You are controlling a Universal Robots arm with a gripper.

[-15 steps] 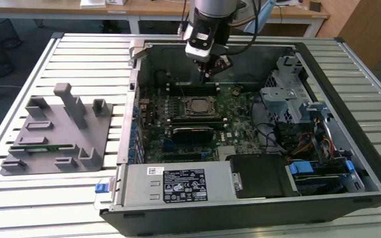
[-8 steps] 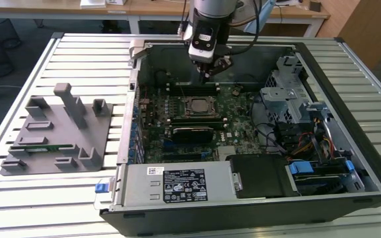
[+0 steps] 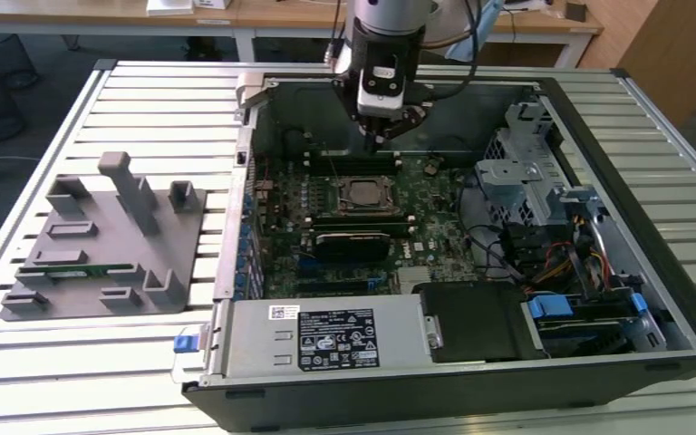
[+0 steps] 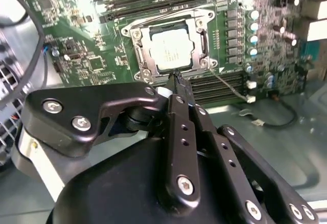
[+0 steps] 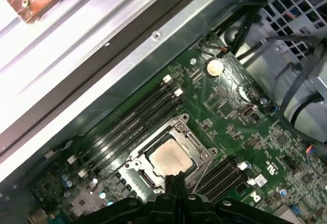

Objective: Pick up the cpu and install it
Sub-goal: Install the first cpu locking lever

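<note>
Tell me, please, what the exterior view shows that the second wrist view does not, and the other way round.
Exterior view: the whole open computer case on the slatted table, and a grey fixture plate holding a green memory stick. Second wrist view: the socket's metal frame up close, a row of silver capacitors, and the screwed black links behind the claw. Both: the cpu lying in its socket, with the shut, empty claw near it.

Robotics lab bench: an open computer case (image 3: 469,391) is lying on a slatted aluminium table (image 3: 142,100), with wooden desks (image 3: 282,15) standing behind.
</note>
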